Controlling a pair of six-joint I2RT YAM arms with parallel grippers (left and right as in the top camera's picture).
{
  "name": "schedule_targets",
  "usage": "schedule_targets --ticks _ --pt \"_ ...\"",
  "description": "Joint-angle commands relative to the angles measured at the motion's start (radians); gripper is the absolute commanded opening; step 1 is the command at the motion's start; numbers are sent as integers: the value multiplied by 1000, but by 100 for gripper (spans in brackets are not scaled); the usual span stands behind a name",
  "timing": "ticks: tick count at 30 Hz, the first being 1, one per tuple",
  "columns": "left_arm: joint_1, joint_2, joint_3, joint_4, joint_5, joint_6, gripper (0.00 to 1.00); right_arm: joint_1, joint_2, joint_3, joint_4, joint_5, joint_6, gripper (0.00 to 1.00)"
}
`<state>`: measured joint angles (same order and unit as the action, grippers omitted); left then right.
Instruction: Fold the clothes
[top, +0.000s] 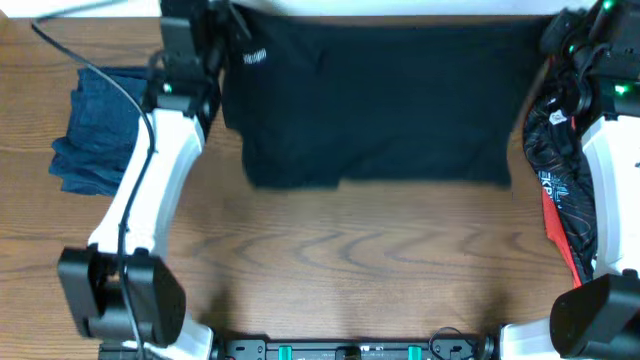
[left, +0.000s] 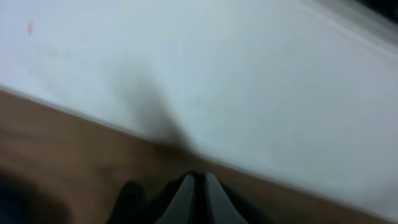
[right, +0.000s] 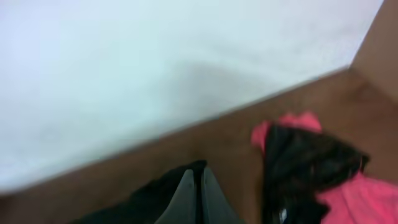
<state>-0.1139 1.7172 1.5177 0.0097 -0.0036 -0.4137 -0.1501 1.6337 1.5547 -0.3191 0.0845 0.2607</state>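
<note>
Black T-shirt (top: 380, 100) is held up in the air, spread between the two grippers, centre. Blue garment (top: 95, 130) is bunched on the left, red and black top (top: 562, 190) heaped on the right.

Left gripper (left: 196, 190) sits at the shirt's far-left corner w/ jaws pressed together. Right gripper (right: 194, 186) is the same at the far-right corner. Dark cloth is pinched at both tips.

Fabric looks light, limp and non-slippery, prob. sags and creases if lifted from one point. Best to hold both corners or the hem edge and keep it taut.
</note>
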Motion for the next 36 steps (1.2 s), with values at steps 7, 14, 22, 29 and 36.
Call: schedule_targets --ticks 7,14,22,29,36 --pt "63 -26 369 -92 20 109 6 -39 -23 248 -104 111 -62 1" --pt "48 -43 362 -838 133 105 6 -39 5 228 -460 110 -83 1" --pt "19 -27 209 -1361 135 106 6 -37 72 145 -890 119 -82 1" --pt "-12 -27 -48 -1329 159 106 6 -37 73 -70 -909 122 -55 1" --pt "-66 -26 -196 -1072 318 106 6 -37 73 -138 -853 122 -55 1"
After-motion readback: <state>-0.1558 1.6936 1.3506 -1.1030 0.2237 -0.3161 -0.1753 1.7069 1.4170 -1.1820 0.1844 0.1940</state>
